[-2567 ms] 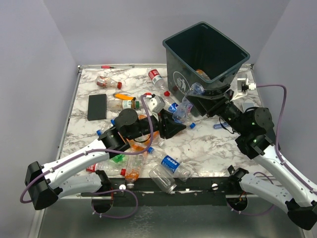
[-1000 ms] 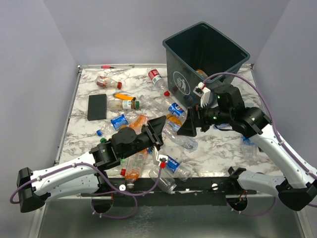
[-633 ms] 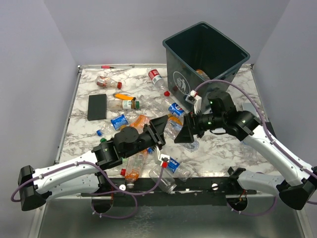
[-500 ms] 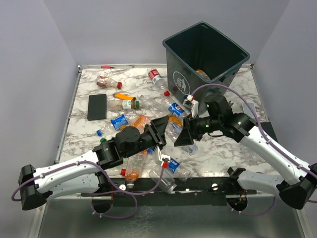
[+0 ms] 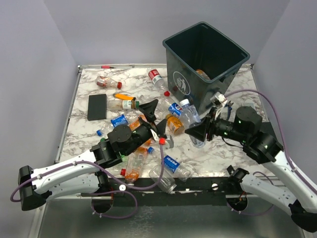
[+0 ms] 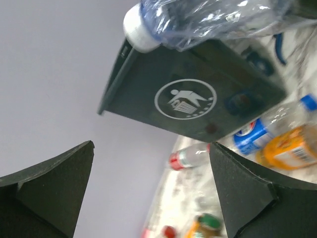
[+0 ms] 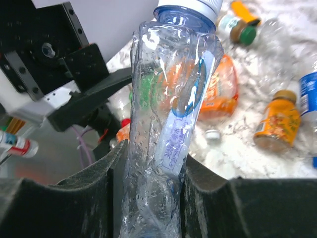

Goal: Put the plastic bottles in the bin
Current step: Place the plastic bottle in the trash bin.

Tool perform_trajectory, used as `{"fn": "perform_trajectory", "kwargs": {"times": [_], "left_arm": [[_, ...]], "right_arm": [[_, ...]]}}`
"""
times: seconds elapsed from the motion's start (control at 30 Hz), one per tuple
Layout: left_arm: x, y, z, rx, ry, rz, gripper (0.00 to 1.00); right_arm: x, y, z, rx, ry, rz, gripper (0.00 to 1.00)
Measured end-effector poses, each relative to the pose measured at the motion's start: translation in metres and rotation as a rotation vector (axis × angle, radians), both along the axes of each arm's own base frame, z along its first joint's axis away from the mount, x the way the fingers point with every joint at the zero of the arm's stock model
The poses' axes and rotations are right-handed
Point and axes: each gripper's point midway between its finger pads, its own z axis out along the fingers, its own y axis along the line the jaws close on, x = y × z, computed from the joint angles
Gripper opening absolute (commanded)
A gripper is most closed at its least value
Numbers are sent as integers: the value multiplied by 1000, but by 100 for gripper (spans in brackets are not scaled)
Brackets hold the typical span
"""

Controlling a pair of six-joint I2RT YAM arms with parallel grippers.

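While right fingers [image 7: 64, 198] clamp a crumpled clear bottle [image 7: 171, 104], white-capped | left fingers [image 6: 245, 191] spread wide, empty

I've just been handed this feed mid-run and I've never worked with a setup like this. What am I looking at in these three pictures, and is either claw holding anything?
You are looking at two robot arms bolted to the near edge of a marble table. The overhead picture looks down from above and behind them. The other two pictures come from a camera on each wrist, so each shows its own fingers. Many plastic bottles lie scattered on the table, along with a flat black pad. A dark bin stands at the far right. The right gripper is closed on a crumpled clear bottle with a white cap, held up in front of the bin. The left gripper is open and empty, and its camera faces the bin's logo side.
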Motion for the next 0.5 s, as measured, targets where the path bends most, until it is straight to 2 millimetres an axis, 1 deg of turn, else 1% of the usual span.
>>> {"fn": "perform_trajectory", "kwargs": {"times": [0.07,0.13,0.17,0.23,0.33,0.4,0.47,0.5], "left_arm": [[0,4,0,-106,104,22,99],[-1,5,2,-253,247,32,99],[-3,4,4,-342,334,26,99],[-9,-1,18,-513,480,-5,99],[-26,-19,52,-794,707,-160,99],[-34,-36,67,-911,850,-270,99],[-37,-51,81,-998,984,-365,99],[-37,-56,84,-1020,1027,-395,98]], "right_arm": [[3,-6,5,38,-66,-37,26],[4,-11,6,86,-134,-64,26],[5,-12,5,103,-157,-72,25],[7,-12,7,134,-197,-76,25],[12,-8,10,172,-248,-77,24],[14,-6,12,190,-273,-77,24],[16,-5,17,208,-301,-77,24],[16,-5,21,217,-313,-77,24]]}}
